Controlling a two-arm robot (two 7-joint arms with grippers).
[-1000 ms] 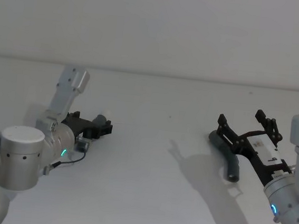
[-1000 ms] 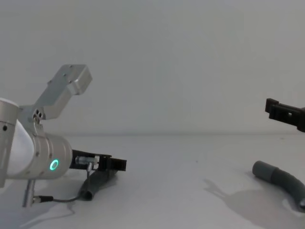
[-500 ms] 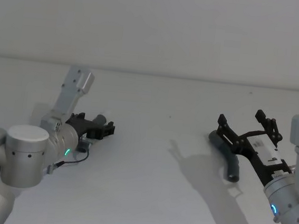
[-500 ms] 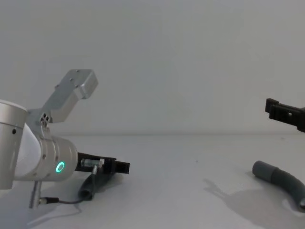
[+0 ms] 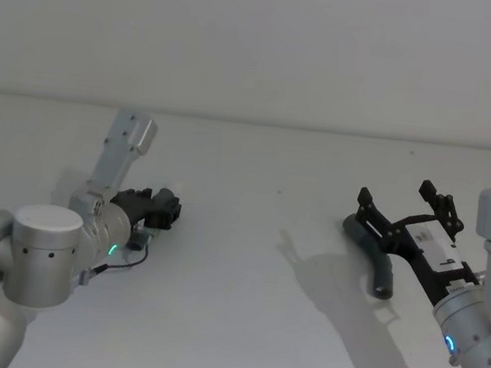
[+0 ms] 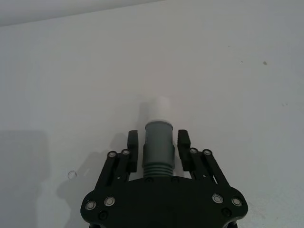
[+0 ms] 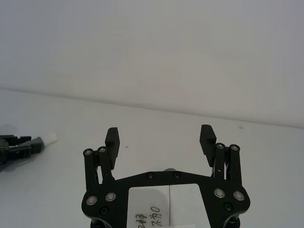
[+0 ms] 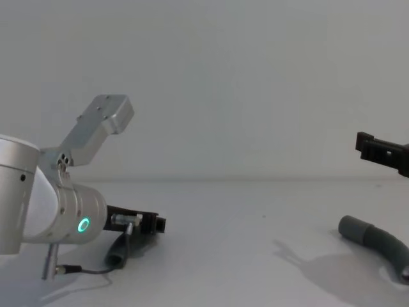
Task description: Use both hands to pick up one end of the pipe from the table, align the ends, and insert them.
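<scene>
Head view puts the two pieces of the pipe well apart on the table (image 5: 232,322), one toward its left edge and one toward its right edge. The left gripper (image 5: 171,211) lies low over the left hose piece (image 8: 119,251), reaching toward the table's middle. From the left wrist view its fingers (image 6: 133,140) stand either side of the smooth grey cuff (image 6: 157,142). A thin gap shows on each side, so the gripper is released, not clamped. The white tip (image 6: 157,107) sticks out past the fingertips. In the chest view the ribbed tail of this piece rests on the table below the silver wrist (image 8: 70,214) with its green ring light. The right gripper (image 5: 399,193) hangs above the right hose piece (image 5: 377,259), fingers spread wide and touching nothing. That piece lies curved on the table, with its smooth cuff (image 8: 351,226) at the end nearer the table's middle.
</scene>
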